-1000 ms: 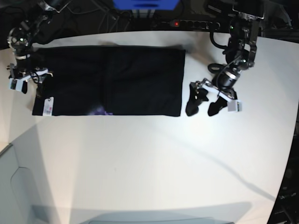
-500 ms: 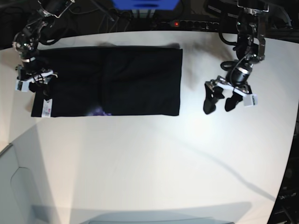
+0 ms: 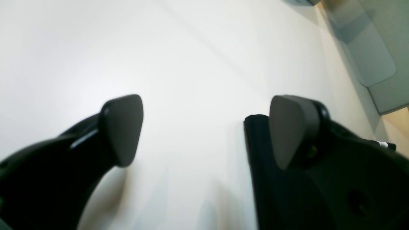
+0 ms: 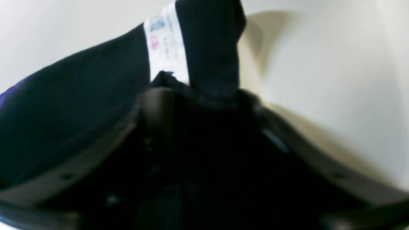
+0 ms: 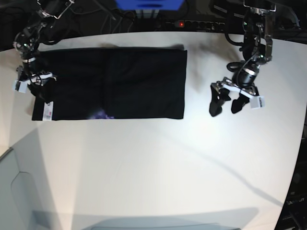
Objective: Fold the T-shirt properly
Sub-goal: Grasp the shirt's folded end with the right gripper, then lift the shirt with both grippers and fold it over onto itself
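The black T-shirt (image 5: pixel 120 81) lies folded into a long flat rectangle at the back of the white table (image 5: pixel 153 163). Its white tag (image 5: pixel 48 111) lies at the left end. My right gripper (image 5: pixel 37 90) sits on that left edge. In the right wrist view its jaws (image 4: pixel 204 102) have narrowed around a bunch of the T-shirt's (image 4: pixel 64 111) fabric beside the tag (image 4: pixel 166 48). My left gripper (image 5: pixel 224 111) hangs open over bare table, right of the shirt. In the left wrist view this gripper (image 3: pixel 204 127) holds nothing, and the shirt's corner (image 3: pixel 255 153) shows beside one finger.
A grey moulded object (image 5: pixel 14 191) sits off the table's front left corner, also in the left wrist view (image 3: pixel 367 57). A power strip (image 5: pixel 192 24) and cables run along the far edge. The table's curved edge passes at the right.
The right gripper's jaws have closed in on the shirt's left edge. The left arm drew away to the right of the shirt a second ago and has since stayed put, still open.
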